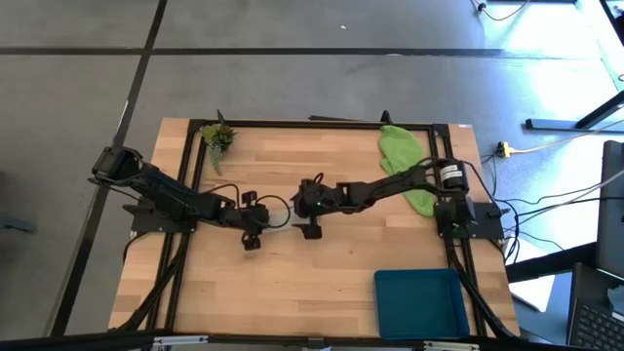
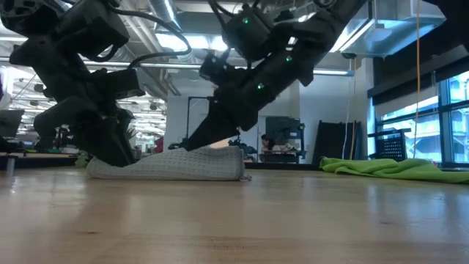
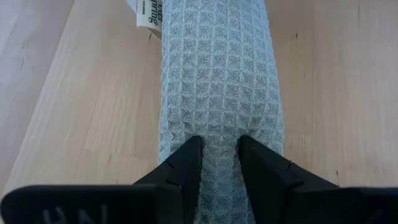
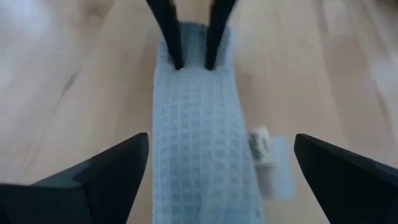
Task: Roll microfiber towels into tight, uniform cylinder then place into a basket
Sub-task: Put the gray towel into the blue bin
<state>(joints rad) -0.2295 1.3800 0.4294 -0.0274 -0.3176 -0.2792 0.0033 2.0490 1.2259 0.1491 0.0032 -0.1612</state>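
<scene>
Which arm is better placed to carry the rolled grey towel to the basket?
Probably the left: its gripper pinches one end of the grey towel roll, while the right gripper is open over the other end. The basket is on the right, though.

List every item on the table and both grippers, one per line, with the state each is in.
Grey towel: rolled into a cylinder, lying flat on the table.
Green towel: unrolled, crumpled at the far right.
Basket: empty, at the near right corner.
Plant sprig: lying at the far left corner.
Left gripper: pinching one end of the grey towel.
Right gripper: open wide over the other end.
</scene>
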